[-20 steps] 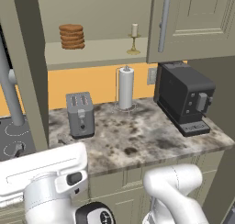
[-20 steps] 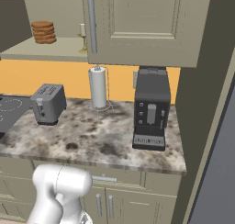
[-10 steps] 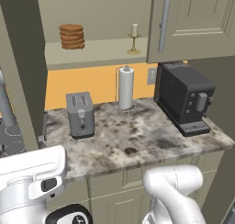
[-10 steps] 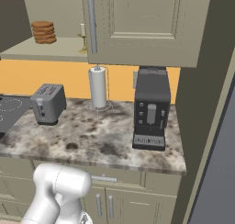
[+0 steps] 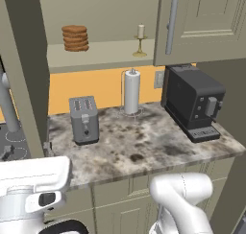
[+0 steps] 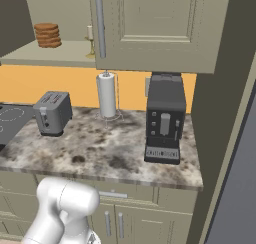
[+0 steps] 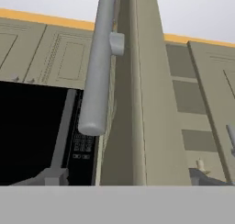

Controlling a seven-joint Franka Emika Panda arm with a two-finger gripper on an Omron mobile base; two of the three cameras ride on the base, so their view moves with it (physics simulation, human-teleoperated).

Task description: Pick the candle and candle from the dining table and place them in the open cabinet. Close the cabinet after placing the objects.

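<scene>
Up on the shelf of the open cabinet (image 5: pixel 101 55), the cream candle (image 5: pixel 141 38) stands on its gold holder, near a stack of brown rounds (image 5: pixel 75 38). Below, on the stone counter (image 5: pixel 144 149), sit a toaster (image 5: pixel 84 119), a paper-towel roll (image 5: pixel 131 91) and a black coffee machine (image 5: pixel 193 101). Right in front of my gripper (image 7: pixel 128 178) is a door edge (image 7: pixel 133 103) with its long grey bar handle (image 7: pixel 98 67) (very close up). My two fingers (image 7: pixel 55 176) stand wide apart and hold nothing.

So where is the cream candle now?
The cream candle stands on the open cabinet shelf, right of the brown stack and just left of the closed door's handle.
</scene>
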